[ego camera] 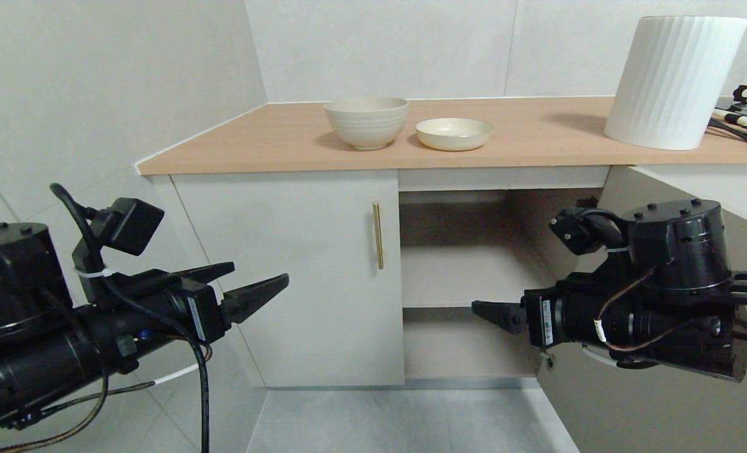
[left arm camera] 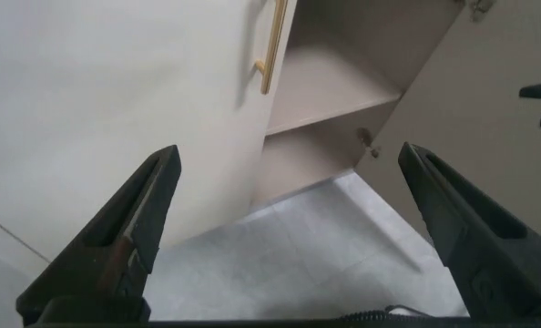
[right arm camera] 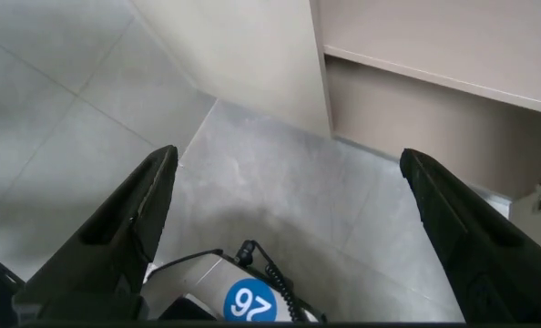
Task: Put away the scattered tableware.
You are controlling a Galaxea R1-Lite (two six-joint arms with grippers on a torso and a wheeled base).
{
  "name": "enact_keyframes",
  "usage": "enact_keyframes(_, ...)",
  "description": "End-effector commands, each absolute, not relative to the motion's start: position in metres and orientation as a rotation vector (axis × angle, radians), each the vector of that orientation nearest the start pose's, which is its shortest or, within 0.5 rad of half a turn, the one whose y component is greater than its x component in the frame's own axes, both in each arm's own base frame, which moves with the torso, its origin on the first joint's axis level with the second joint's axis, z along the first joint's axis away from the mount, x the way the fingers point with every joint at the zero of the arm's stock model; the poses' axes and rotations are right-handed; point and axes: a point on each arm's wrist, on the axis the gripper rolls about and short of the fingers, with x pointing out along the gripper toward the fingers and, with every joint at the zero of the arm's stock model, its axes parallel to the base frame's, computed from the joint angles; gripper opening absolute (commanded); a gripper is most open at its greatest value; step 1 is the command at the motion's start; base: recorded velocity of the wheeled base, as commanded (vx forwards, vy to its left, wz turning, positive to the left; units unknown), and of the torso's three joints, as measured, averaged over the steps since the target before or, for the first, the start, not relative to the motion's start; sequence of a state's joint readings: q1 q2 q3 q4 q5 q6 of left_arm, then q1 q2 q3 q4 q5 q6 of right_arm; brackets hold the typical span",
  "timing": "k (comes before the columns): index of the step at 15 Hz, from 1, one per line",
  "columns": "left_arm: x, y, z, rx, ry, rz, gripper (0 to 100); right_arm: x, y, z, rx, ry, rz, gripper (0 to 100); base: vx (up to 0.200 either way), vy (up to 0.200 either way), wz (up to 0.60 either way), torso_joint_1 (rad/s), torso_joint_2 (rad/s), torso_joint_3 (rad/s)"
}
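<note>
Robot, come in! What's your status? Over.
Left gripper, right gripper: jaws open, empty. Bowl and shallow dish on countertop, untouched. Cupboard open, nothing in the way.

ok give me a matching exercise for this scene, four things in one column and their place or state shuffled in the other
Column A
1. bowl
2. shallow dish
3. white ribbed cylinder
4. cabinet door

Column B
a. on the countertop, above the open compartment
b. shut, gold handle at its edge
c. on the countertop, above the cabinet door
d. toward the countertop's right end

Pairs: 1-c, 2-a, 3-d, 4-b
</note>
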State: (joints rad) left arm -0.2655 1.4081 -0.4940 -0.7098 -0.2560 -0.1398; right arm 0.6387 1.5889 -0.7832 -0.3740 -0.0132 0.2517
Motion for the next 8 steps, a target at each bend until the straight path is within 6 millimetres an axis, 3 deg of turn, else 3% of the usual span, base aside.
enact_keyframes(1, 0.2092, -0.0628, 0.1849, -0.137, 0.238, -0.505, 100, 0.2186, 0.1629, 0.1843, 0.100, 0.486, 0.562, 100, 0.000, 0.000, 0.00, 0.000, 0.00, 0.000)
enact_keyframes(8, 0.2114, -0.0606, 0.1834, -0.138, 0.245, -0.492, 100, 0.2152, 0.1665, 0.1821, 0.093, 0.496, 0.579, 100, 0.200, 0.000, 0.00, 0.002, 0.00, 0.001)
